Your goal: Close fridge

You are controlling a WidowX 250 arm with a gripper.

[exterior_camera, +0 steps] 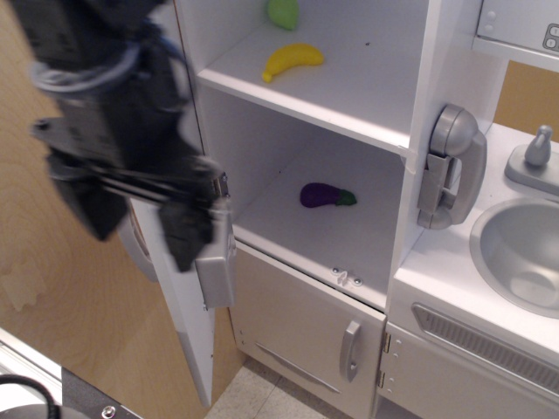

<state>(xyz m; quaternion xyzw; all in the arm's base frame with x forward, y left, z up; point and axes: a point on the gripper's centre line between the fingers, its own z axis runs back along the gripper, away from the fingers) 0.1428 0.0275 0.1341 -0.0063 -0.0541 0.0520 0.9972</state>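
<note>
Jaws (pixel 140 223) apart before fridge (pixel 349 131) door (pixel 175 288)

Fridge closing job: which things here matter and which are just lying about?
Matter:
fridge
fridge door, swung open
gripper, blurred, in front of the door

Lying about:
banana, upper shelf
eggplant, lower shelf
green item
phone
sink

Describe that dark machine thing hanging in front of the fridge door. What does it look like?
It is blurred, so details are few. The arm is a bulky black body with a pale grey band around it. Below, a flat black crossbar carries the end effector: two thick, dark, tapering fingers. No markings can be made out.
</note>
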